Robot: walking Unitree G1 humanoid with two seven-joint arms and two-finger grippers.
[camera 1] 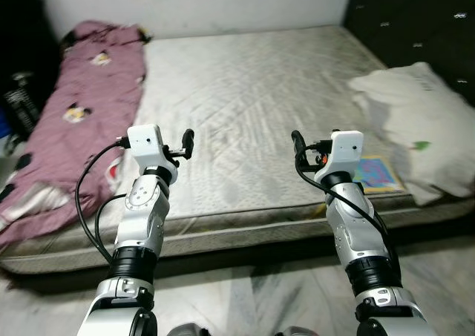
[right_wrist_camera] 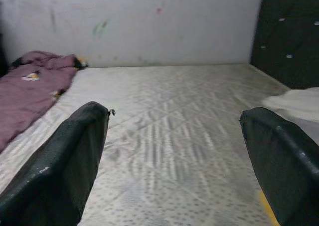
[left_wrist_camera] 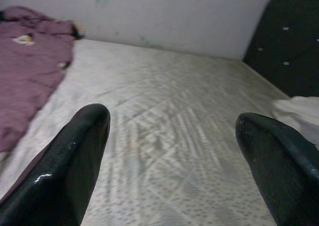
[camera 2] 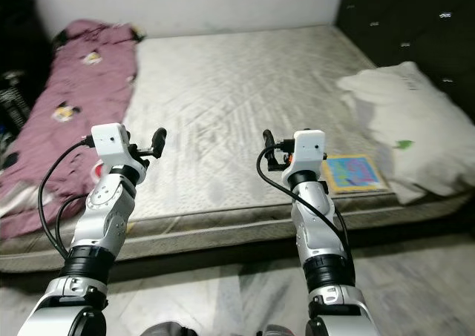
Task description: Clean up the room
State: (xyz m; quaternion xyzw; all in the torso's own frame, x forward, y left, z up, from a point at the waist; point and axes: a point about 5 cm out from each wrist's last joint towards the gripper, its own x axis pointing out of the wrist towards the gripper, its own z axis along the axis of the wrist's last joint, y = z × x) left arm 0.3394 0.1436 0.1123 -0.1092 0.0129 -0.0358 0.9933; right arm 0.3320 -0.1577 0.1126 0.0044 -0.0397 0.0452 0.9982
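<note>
Head view, far left of frame: maroon blanket point(camera 1: 78, 113) with small cartoon prints lies crumpled along the left edge of the mattress point(camera 1: 252, 91), running from the upper left corner down to the lower left, its lower end draping over the mattress side.

Left of centre: left gripper point(left_wrist_camera: 172, 151) raised over the near edge of the mattress, fingers point(left_wrist_camera: 75, 156) spread apart, nothing between them.

Centre: bare grey-white mattress surface, against a pale wall point(camera 1: 223, 2) at the top.

Right of centre: right gripper point(right_wrist_camera: 174, 151) at matching height, fingers point(right_wrist_camera: 70, 156) likewise spread, holding nothing.

Just right of it: colourful book point(camera 1: 377, 174) flat near the mattress's front edge, touching the white pillow point(camera 1: 415, 121) at far right. Dark headboard point(camera 1: 415, 17) in the upper right corner.

Bottom of frame: marbled floor point(camera 1: 252, 291).
</note>
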